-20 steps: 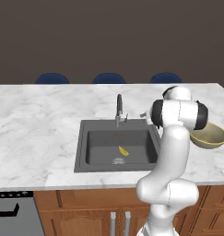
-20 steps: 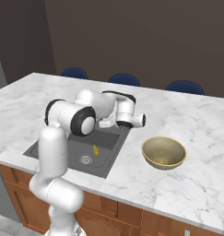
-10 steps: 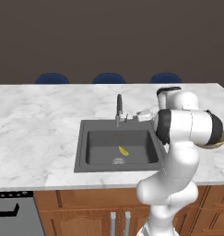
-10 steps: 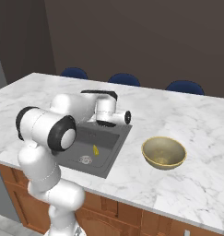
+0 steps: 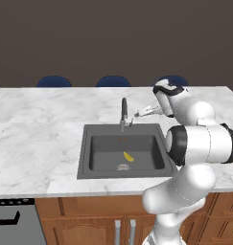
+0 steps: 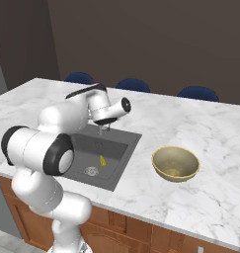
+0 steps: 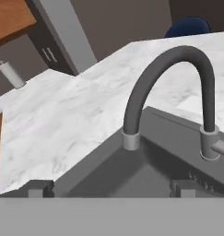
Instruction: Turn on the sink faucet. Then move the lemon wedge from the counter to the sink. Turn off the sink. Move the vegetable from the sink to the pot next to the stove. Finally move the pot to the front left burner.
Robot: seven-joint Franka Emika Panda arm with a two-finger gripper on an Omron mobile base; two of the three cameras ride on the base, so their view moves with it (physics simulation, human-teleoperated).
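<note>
The dark-grey gooseneck sink faucet (image 5: 123,112) stands at the back rim of the sink (image 5: 85,158), set in the white marble counter (image 5: 41,124). A small yellow lemon wedge (image 5: 129,156) lies on the basin floor near the drain, and it shows again as the lemon wedge (image 6: 102,160) in the right base view. My gripper (image 5: 137,114) hovers just right of the faucet, higher than its base, pointing at it. In the hand view the faucet (image 7: 178,60) arches close ahead and my gripper (image 7: 111,189) is open, with nothing between its fingertips (image 7: 39,188). The pot and the stove are out of view.
A tan bowl (image 6: 175,163) sits on the counter right of the sink. Blue chair backs (image 5: 112,81) line the far edge of the counter. My own elbow bulges over the sink's right rim. Brown cabinets and a grey appliance front (image 5: 12,220) run below.
My arm has swung: the elbow has come round to the right and forward, while the hand has stayed near the faucet and edged a little closer. The jaws stay open. The lemon wedge has not moved.
</note>
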